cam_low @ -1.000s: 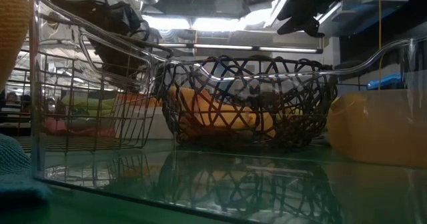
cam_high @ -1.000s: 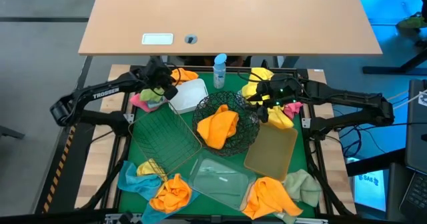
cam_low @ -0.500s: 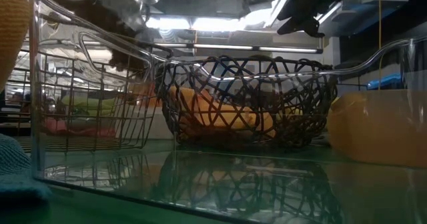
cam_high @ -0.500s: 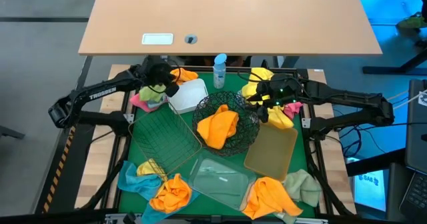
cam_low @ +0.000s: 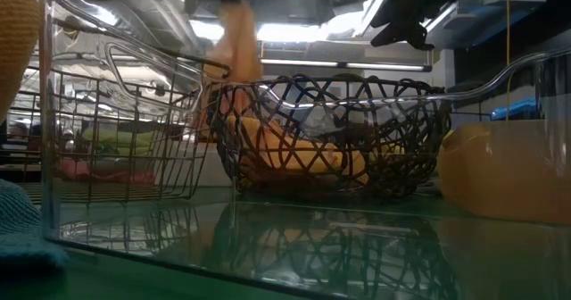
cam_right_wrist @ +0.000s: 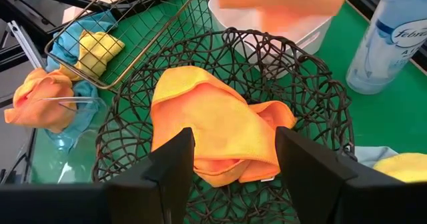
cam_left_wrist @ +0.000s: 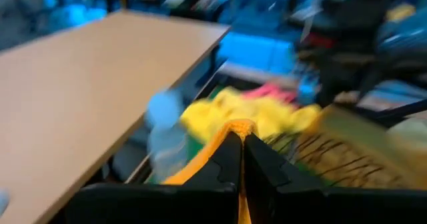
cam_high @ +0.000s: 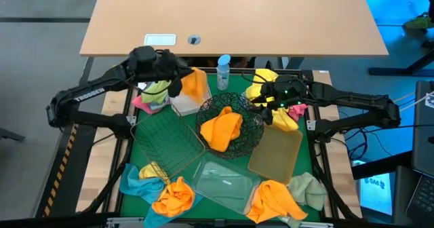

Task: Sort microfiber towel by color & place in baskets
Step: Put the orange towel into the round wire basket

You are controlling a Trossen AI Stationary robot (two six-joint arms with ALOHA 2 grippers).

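Note:
My left gripper (cam_high: 182, 83) is raised at the far left, above the white tub (cam_high: 192, 103), and is shut on an orange microfiber towel (cam_high: 196, 85). In the low view that towel (cam_low: 236, 41) hangs high beside the round black wire bowl (cam_low: 330, 135). The bowl (cam_high: 229, 123) holds another orange towel (cam_right_wrist: 213, 134). My right gripper (cam_right_wrist: 233, 164) waits open over the bowl's far right rim, holding nothing. The wire basket (cam_high: 166, 143), the clear tray (cam_high: 224, 180) and the tan tray (cam_high: 274, 153) stand nearer. My left gripper pinches a bunched fold at the top of the orange towel (cam_left_wrist: 239, 126) between its two shut fingers. The fingers come nearly level from the table's left. The towel hangs slack below them, clear of the table, over the white tub.
A blue-capped spray bottle (cam_high: 223, 72) stands at the far edge beside the tub. Yellow towels (cam_high: 261, 85) lie at the far right, pink and green ones (cam_high: 152, 100) at the far left. Orange, blue and pale green towels (cam_high: 274, 199) lie along the near edge.
My left gripper has shut on the orange towel behind the white tub. It has then risen, tipped up from slanting downward to nearly level, and swung toward the bowl. The towel has been lifted clear of the table and now hangs over the tub.

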